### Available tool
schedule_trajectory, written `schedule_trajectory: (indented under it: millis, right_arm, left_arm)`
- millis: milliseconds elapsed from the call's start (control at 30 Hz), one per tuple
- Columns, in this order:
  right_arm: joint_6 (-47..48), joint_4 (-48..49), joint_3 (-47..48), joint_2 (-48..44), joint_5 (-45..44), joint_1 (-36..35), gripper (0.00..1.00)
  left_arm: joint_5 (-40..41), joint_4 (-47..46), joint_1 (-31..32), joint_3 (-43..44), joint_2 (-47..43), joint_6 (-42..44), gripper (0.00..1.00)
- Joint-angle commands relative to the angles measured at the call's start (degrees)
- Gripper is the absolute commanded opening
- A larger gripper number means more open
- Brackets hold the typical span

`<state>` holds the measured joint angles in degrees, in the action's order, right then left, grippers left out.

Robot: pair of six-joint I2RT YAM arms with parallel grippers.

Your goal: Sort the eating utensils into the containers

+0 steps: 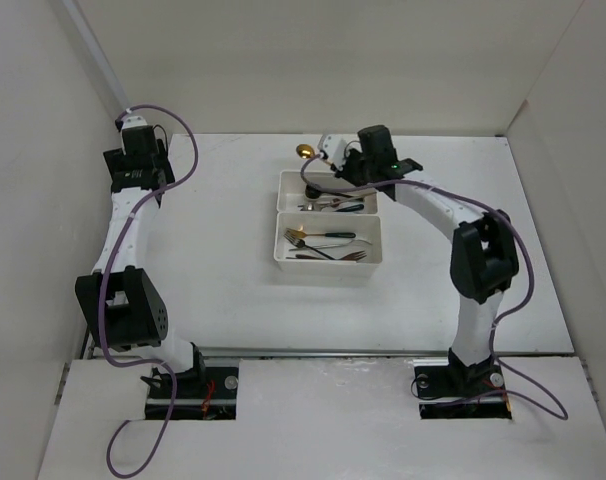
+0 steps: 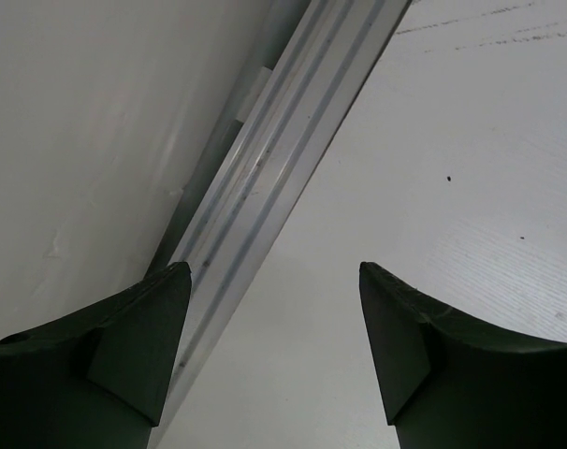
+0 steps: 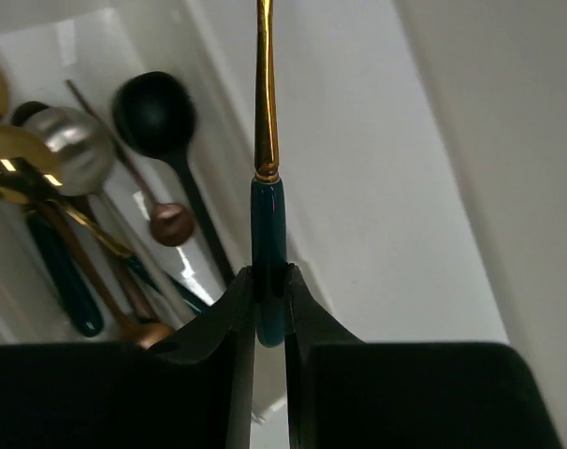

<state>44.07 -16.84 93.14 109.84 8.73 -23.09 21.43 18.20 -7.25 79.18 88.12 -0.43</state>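
Two white trays stand side by side mid-table. The far tray (image 1: 283, 190) holds several spoons (image 1: 333, 205); the near tray (image 1: 279, 242) holds forks (image 1: 328, 250). My right gripper (image 1: 329, 157) hovers over the far tray's back edge, shut on the dark green handle of a gold spoon (image 1: 304, 152) whose bowl points left. In the right wrist view the gripper (image 3: 268, 277) clamps that handle (image 3: 268, 224), above the table just beside the tray wall (image 3: 197, 65); black (image 3: 152, 112), silver (image 3: 68, 145) and copper (image 3: 171, 223) spoons lie inside. My left gripper (image 1: 135, 150) is open and empty at the far left (image 2: 274, 281).
White enclosure walls close in the table at the back, left and right. An aluminium rail (image 2: 283, 159) runs along the left wall's foot, right under the left gripper. The table's front edge and a raised ledge (image 1: 313, 356) lie by the arm bases.
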Motion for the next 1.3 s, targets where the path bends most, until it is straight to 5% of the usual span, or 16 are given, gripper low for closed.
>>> schedule_trajectory:
  millis: [0,267,300,400,467,633,767,933,1033,1267]
  right_arm:
    - [-0.92,1.11,2.04,2.04,-1.26,-2.38,0.00]
    - [4.00,-0.30,-4.54,0.56,-4.51,-4.77,0.03]
    - [4.00,-0.30,-4.55,0.55,-4.51,-4.77,0.26]
    - [4.61,0.32,-5.34,-0.68,-6.53,-4.77,0.45]
    - [4.62,0.93,-5.34,-2.17,-7.75,-4.77,1.00]
    - [-3.71,6.11,-1.22,-7.78,-8.29,-1.44,1.00]
    - [-25.53,14.62,-0.59,-14.80,-6.97,7.16,1.00]
    - [-47.21,23.69,-11.20,-23.96,-11.68,24.28,1.00]
    - [-51.46,23.70,-15.08,-26.43,-22.49,28.96,1.00]
    - [-54.78,23.70,-21.95,-28.29,-23.14,33.02,1.00]
  left_arm:
    - [2.73,-2.20,-0.31,-1.21,-1.72,0.95,0.70]
    - [4.06,-2.73,-0.31,-2.27,-2.34,1.48,0.71]
    - [4.06,-2.73,-0.31,-2.27,-2.34,1.48,0.71]
    - [3.53,-2.73,-0.31,-1.57,-1.81,0.96,0.71]
    - [3.53,-2.73,-0.31,-0.95,-1.19,0.95,0.71]
    - [3.53,-2.20,-0.31,0.71,-0.14,0.34,0.71]
    - [4.23,-0.97,-2.50,3.87,-0.14,-0.18,0.73]
    - [2.83,-0.44,-15.32,4.41,-4.70,-2.56,0.74]
    - [2.83,0.08,-19.81,1.96,-7.33,-2.56,0.74]
    - [-0.15,1.40,-20.35,-4.90,-9.98,-5.98,0.74]
